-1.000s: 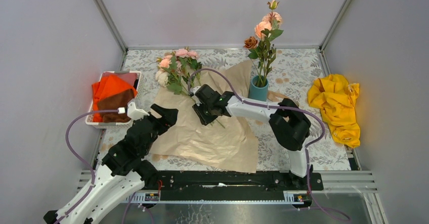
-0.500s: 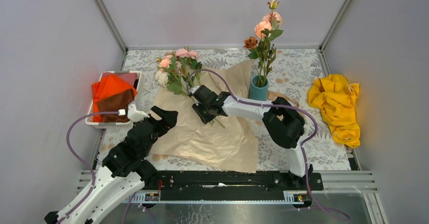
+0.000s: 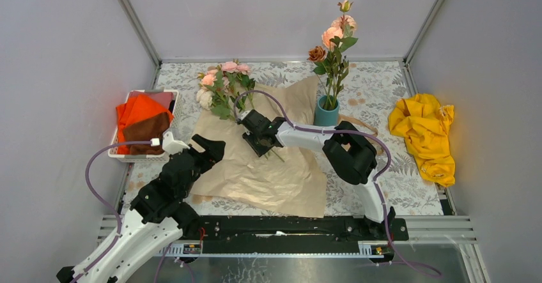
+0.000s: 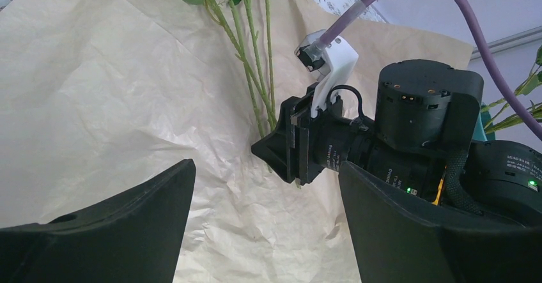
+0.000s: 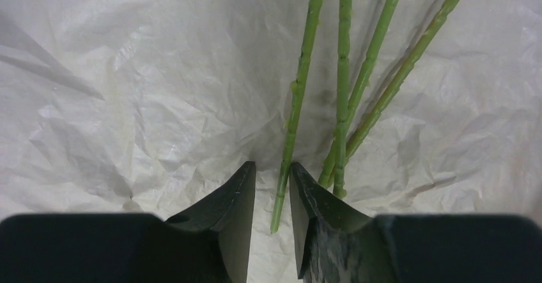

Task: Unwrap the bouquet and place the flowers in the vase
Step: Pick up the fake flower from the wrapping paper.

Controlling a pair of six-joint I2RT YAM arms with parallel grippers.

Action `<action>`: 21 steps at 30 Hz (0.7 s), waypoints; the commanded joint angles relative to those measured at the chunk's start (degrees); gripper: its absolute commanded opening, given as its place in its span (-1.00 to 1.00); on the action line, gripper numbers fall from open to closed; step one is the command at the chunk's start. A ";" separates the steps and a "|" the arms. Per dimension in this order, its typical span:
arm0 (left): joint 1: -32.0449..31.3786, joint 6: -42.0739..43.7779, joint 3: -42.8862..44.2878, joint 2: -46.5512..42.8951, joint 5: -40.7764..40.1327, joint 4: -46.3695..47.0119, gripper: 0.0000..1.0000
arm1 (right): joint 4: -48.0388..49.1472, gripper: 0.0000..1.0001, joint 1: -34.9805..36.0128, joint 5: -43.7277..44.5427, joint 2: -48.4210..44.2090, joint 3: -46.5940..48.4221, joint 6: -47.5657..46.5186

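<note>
The kraft paper (image 3: pixel 255 174) lies spread flat. On its far left corner rest pink and cream flowers (image 3: pixel 220 85), their green stems (image 5: pixel 300 85) running toward my right gripper (image 3: pixel 261 145). Its jaws (image 5: pixel 273 168) stand narrowly apart around the end of one stem (image 5: pixel 281 193), with a gap showing on the left side. Other stems (image 5: pixel 342 123) end just beside the right finger. The teal vase (image 3: pixel 326 114) holds several upright roses (image 3: pixel 332 37). My left gripper (image 3: pixel 211 145) hovers wide open (image 4: pixel 265 168) over the paper's left edge, holding nothing and facing the right gripper (image 4: pixel 291 155).
A white basket (image 3: pixel 131 157) of orange and brown cloths sits at the left wall. A yellow cloth (image 3: pixel 425 133) lies at the right. A tan ribbon (image 3: pixel 358 122) trails beside the vase. Grey walls enclose the patterned table (image 3: pixel 377 85).
My right gripper has come down a little at the stem ends. The left arm has stayed put.
</note>
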 commanded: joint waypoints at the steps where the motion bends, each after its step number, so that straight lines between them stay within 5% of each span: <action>1: 0.27 -0.14 -0.46 0.14 -0.30 1.53 0.79 | 0.13 -0.41 0.28 0.71 1.38 2.26 -0.87; 6: 0.27 -0.10 -0.66 0.56 0.39 2.03 0.80 | 0.15 -0.97 0.30 0.11 1.63 2.01 -0.79; 21: 0.33 -1.70 -2.20 4.84 5.15 7.51 0.85 | 1.22 -1.00 0.29 -2.69 -8.59 0.36 0.81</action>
